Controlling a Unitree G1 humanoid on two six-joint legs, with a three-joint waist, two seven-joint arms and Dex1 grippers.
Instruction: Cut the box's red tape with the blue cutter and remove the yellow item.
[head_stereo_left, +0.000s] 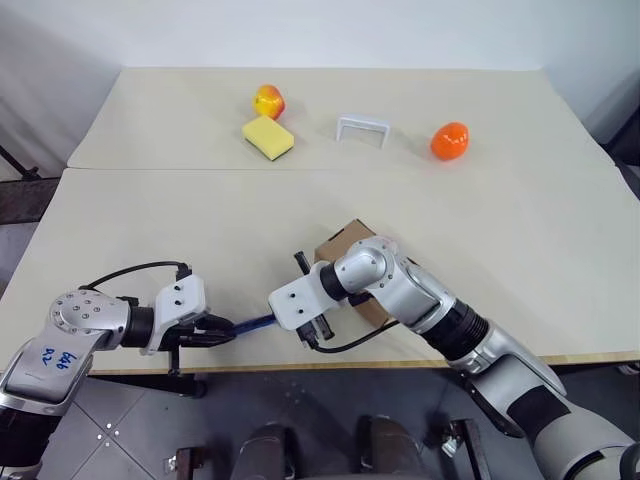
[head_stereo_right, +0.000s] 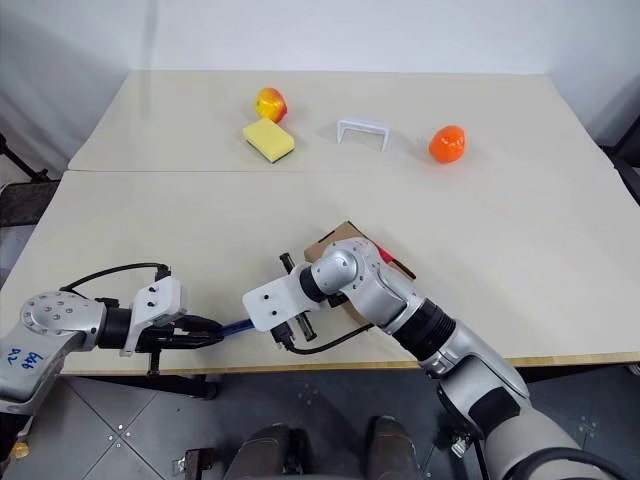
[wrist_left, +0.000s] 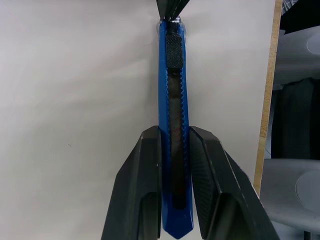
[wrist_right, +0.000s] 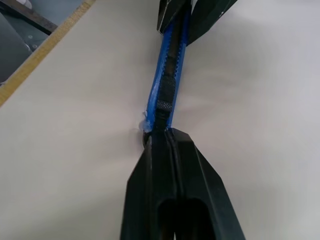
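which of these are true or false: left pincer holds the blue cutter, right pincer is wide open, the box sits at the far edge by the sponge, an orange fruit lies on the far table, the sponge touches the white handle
1. The left pincer holds the blue cutter. True.
2. The right pincer is wide open. False: its fingers are shut, their tips meeting at the cutter's front end.
3. The box sits at the far edge by the yellow sponge. False: it is on the near table, partly behind the right arm.
4. An orange fruit lies on the far table. True.
5. The sponge touches the white handle. False: they lie apart.
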